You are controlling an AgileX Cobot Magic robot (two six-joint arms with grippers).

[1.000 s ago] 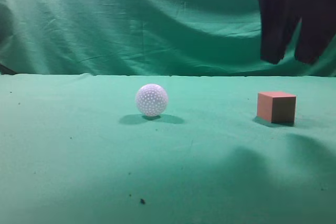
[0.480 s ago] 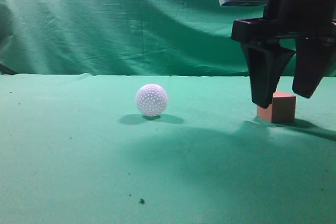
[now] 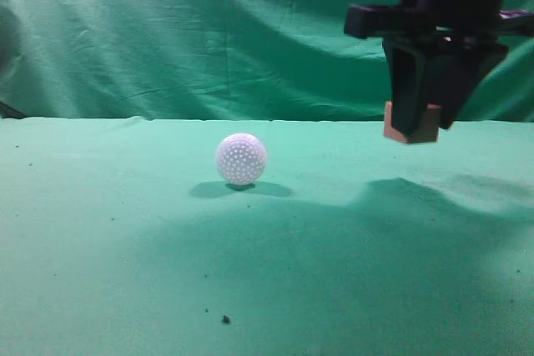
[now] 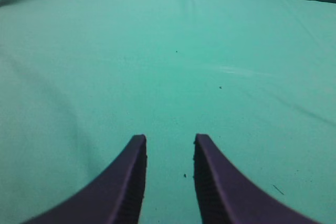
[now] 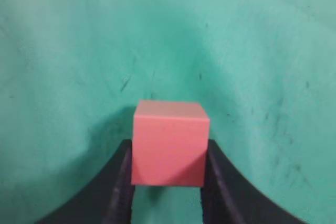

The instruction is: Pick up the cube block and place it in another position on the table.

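The reddish-brown cube block [image 3: 412, 127] hangs in the air at the right of the exterior view, clamped between the black fingers of my right gripper [image 3: 421, 118], clear above the green table [image 3: 125, 273]. In the right wrist view the cube block [image 5: 169, 142] sits squarely between the two fingers of the right gripper [image 5: 168, 153], with the table [image 5: 63, 51] below it. My left gripper [image 4: 169, 142] is open and empty over bare green cloth in the left wrist view. The left arm does not show in the exterior view.
A white dimpled ball [image 3: 241, 158] rests on the table left of the centre. A wrinkled green curtain [image 3: 209, 31] hangs behind the table. A few dark specks [image 3: 226, 319] lie on the cloth near the front.
The right gripper came down around the cube, shut on it and lifted it off the table, a little to the left. The ball has not moved.
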